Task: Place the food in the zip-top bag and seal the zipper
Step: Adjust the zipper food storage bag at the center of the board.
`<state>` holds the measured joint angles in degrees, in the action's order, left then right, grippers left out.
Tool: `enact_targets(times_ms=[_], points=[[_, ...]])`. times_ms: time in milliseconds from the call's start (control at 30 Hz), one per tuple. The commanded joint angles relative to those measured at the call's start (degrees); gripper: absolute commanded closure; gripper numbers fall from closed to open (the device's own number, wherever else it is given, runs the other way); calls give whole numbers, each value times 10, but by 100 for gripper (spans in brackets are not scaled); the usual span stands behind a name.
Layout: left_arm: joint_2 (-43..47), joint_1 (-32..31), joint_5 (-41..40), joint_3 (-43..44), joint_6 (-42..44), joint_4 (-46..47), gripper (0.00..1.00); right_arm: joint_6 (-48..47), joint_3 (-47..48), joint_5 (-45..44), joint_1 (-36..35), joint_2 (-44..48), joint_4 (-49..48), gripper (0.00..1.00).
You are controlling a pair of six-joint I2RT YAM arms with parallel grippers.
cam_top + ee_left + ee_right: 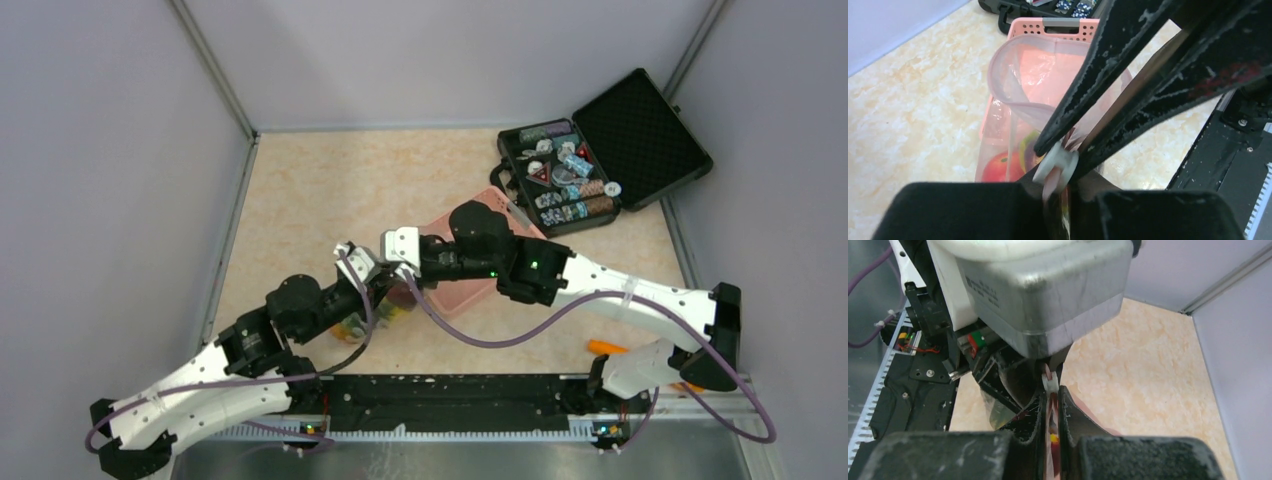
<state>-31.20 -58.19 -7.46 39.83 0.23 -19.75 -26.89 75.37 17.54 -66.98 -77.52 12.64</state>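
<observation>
1. The right gripper and left gripper are each clamped on the zipper.
2. The bag gapes, with the food inside.
3. We judge sealing is starting; next, draw the slider along.

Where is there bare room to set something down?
Bare tabletop: between the left wall and the pink basket, and right of the basket, nearer than the black case. Crowded: centre, where the left tool and right tool pinch the bag.
</observation>
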Motion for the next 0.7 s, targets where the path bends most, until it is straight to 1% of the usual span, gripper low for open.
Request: enact_targets(times_ms=[0, 33, 67, 267, 333, 467, 567, 667], points=[[24, -2, -12, -10, -17, 46, 94, 9, -4, -25, 0, 16, -53, 100], [27, -2, -16, -10, -17, 44, 99, 10, -4, -27, 0, 17, -55, 100], [30, -2, -19, -12, -16, 45, 100, 11, -5, -27, 0, 18, -55, 100], [37, -2, -20, -21, -19, 75, 100, 11, -14, -46, 0, 17, -52, 100], [39, -2, -34, -24, -23, 84, 100, 8, -13, -71, 0, 14, -41, 100], [41, -2, -74, -25, -27, 85, 100, -20, -9, -150, 0, 5, -2, 100], [42, -2, -90, -27, -30, 88, 100, -38, -4, -186, 0, 0, 8, 100], [36, -2, -101, -28, -31, 87, 100, -50, -5, -178, 0, 0, 9, 100]])
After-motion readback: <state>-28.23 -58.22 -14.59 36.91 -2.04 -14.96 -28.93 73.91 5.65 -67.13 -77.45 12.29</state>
